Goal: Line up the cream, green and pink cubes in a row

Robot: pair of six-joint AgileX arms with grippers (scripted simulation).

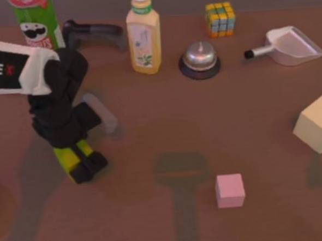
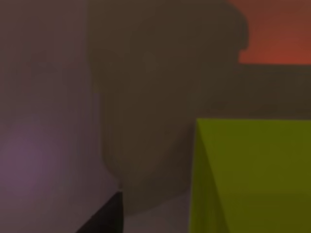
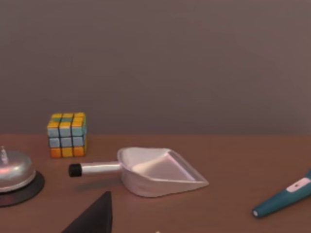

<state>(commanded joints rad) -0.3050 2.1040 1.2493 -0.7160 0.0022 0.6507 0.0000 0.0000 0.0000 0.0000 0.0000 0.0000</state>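
The green cube (image 1: 66,157) lies at the table's left, mostly covered by my left gripper (image 1: 78,158), which hangs low over it. In the left wrist view the green cube (image 2: 252,174) fills one side, and a gap separates it from the one dark fingertip (image 2: 109,218) that shows, so the gripper is open. The pink cube (image 1: 230,190) sits at front centre-right. The cream cube (image 1: 319,124) stands near the right edge. My right gripper (image 3: 150,229) is out of the top view; one finger (image 3: 95,218) shows well off to the side, with nothing held.
Along the back stand a green snack can (image 1: 34,21), a dark handled tool (image 1: 93,33), a cream bottle (image 1: 143,37), a service bell (image 1: 199,59), a puzzle cube (image 1: 220,18) and a white scoop (image 1: 287,46). A teal pen-like tool (image 3: 286,194) lies beside the scoop.
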